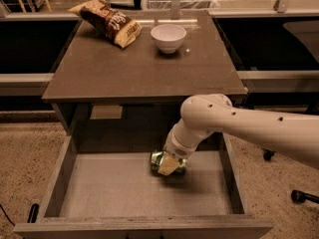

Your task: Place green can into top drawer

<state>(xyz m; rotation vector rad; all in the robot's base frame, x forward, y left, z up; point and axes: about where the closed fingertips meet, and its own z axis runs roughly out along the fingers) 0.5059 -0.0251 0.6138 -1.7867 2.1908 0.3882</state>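
Observation:
The green can [157,161] lies on its side on the pale bottom of the open top drawer [56,183], towards the back and right of the middle. My gripper [169,165] reaches down into the drawer from the right, on the white arm [209,118]. It is opening around the green can, with one pale finger [168,166] lying across the can's front. The other finger is hidden behind the can. The can's middle is covered by the gripper.
A brown snack bag [107,21] and a white bowl [168,37] sit at the back of the cabinet's top [139,68]. The drawer's thick side walls and front rail [144,227] surround the gripper. Chair castors [299,196] stand on the floor at right.

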